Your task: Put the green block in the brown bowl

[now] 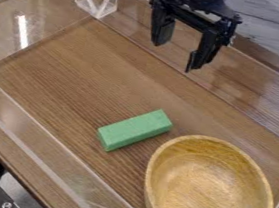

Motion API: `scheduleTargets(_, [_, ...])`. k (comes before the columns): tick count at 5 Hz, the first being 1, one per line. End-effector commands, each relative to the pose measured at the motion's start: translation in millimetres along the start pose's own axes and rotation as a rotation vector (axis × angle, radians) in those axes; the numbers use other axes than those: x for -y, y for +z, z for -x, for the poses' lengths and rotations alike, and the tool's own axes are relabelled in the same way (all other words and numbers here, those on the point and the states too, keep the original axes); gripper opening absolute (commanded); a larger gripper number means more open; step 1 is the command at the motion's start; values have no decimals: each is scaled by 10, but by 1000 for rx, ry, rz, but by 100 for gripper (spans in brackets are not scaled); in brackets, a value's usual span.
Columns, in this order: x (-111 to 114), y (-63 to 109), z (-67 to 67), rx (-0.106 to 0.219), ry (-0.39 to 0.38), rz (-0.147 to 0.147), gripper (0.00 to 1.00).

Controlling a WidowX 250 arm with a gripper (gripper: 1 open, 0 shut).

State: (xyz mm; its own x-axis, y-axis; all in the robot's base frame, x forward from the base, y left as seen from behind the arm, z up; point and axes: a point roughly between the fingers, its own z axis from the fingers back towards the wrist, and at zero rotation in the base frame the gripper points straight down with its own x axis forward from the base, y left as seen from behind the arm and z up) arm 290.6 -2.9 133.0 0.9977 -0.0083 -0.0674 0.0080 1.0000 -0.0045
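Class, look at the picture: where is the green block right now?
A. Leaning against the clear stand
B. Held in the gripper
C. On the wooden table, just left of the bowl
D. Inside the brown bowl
C: the green block lies flat on the wooden table beside the brown bowl, while the open gripper hangs empty above.

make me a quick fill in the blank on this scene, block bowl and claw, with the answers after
1. The green block lies on the wooden table, to the ____ of the brown bowl in the picture.
2. The inside of the bowl is ____.
3. The claw hangs above the table with its jaws ____.
4. The claw holds ____.

Missing words: left; empty; open; nothing
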Motion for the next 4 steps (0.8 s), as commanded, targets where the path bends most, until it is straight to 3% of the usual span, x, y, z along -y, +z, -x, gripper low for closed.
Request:
scheduleTargets(1, [-89,-112,148,8,-70,0,100])
scheduleTargets(2, [-218,-469,475,5,-229,-5,100])
scheduleTargets(3, [-284,-672,802,75,-339,-26,100])
scheduleTargets(4, [-310,-807,794,117,-385,-39,100])
